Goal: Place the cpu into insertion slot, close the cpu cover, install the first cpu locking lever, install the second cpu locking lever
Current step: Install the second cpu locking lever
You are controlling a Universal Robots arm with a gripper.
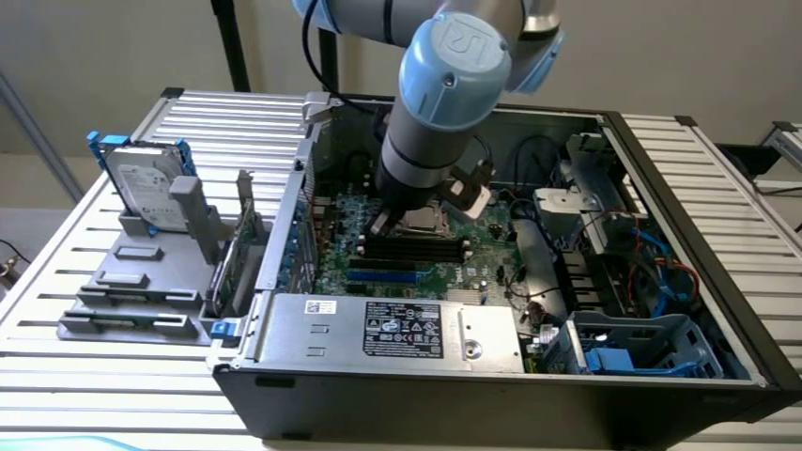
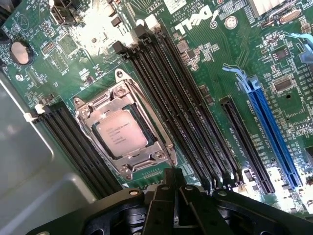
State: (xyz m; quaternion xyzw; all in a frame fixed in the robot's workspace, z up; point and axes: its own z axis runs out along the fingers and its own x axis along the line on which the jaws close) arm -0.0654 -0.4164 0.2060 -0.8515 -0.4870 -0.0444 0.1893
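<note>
The cpu [image 2: 121,133] is sitting in the insertion slot [image 2: 93,138] beside the long black memory slots [image 2: 181,107], with the cpu cover [image 2: 146,151] lying closed around it. The gripper [image 2: 174,205] is hovering just beside that socket, fingers pressed together and holding nothing; whether either locking lever is latched is too unclear to judge.

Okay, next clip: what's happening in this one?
A robot arm reaches down into an open computer case, working on the green motherboard. The cpu already sits in the insertion slot, and the cpu cover lies closed flat around it. The gripper hangs just above the board beside the socket, its jaws shut and holding nothing.
</note>
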